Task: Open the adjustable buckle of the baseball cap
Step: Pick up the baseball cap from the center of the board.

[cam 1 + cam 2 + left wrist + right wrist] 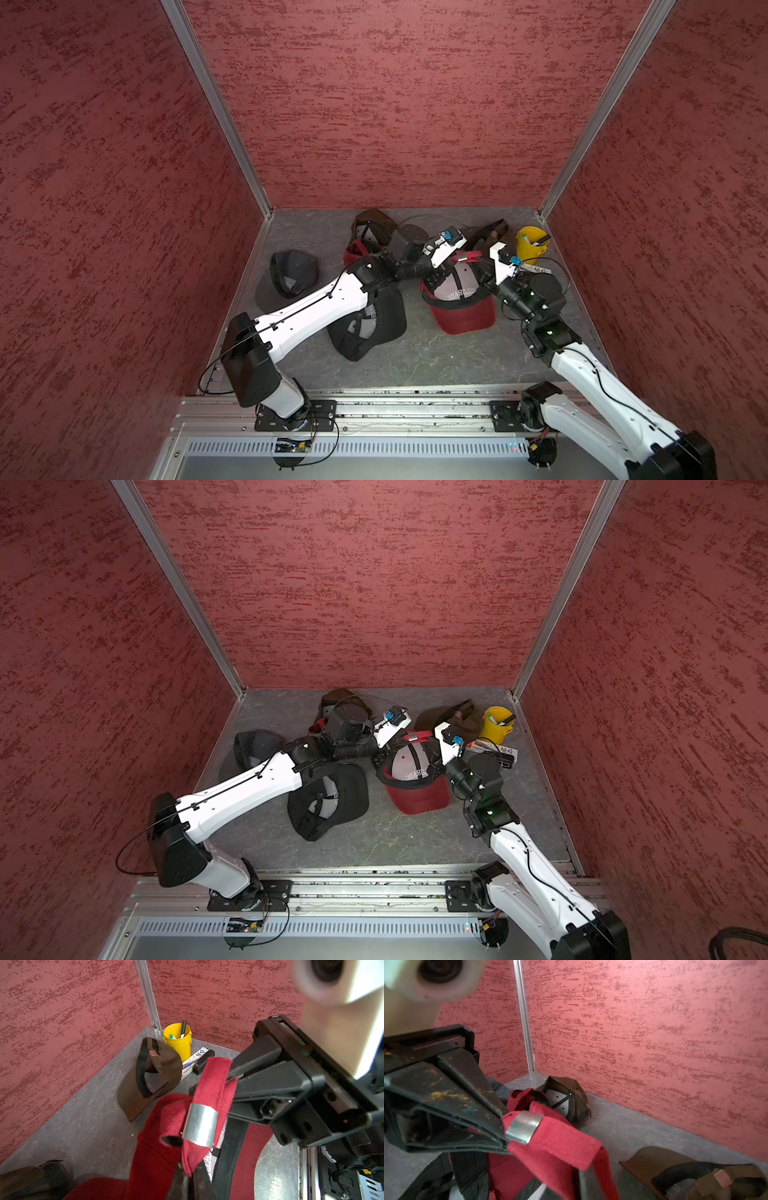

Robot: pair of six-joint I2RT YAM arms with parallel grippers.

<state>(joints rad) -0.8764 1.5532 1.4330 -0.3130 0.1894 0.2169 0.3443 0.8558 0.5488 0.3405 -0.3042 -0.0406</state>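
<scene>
A red-brimmed baseball cap (461, 309) (415, 789) with a grey front lies right of centre, brim toward the robot bases. Its red back strap (212, 1082) is lifted above the cap, with the silver metal buckle (200, 1127) (524, 1127) (460, 257) clamped around it. My left gripper (188, 1174) (452, 261) is shut on the strap just beside the buckle. My right gripper (580, 1174) (481, 261) is shut on the strap's loose end on the buckle's other side. The two grippers face each other closely across the buckle.
A black cap (291, 274) lies at the left, and a black and grey cap (370, 328) lies under my left arm. Two dark brown caps (372, 226) (490, 232) sit at the back. A yellow bucket (530, 245) and a box (490, 746) stand in the back right corner.
</scene>
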